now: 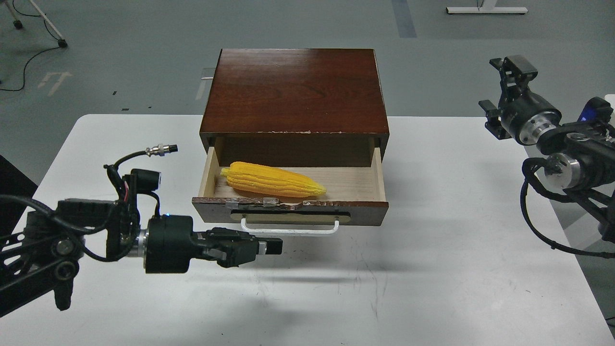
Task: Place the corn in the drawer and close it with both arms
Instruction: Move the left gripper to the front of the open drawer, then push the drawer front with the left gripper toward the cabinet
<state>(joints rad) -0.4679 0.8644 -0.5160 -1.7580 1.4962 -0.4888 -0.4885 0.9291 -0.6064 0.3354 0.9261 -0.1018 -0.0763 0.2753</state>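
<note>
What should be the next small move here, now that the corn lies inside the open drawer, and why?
Probably nudge the left gripper forward to the drawer front and push it in. The corn already lies fully inside, the drawer is pulled out, and this gripper sits just before the white handle. The right gripper is raised far to the side.

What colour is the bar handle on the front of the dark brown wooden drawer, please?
White, on a tan oval plate; the bar handle shows best in the head view.

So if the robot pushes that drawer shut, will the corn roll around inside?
Probably a little. The corn is rounded and tapered, so it could roll or swing. It looks glossy, so perhaps slippery. The drawer walls should keep it in.
</note>
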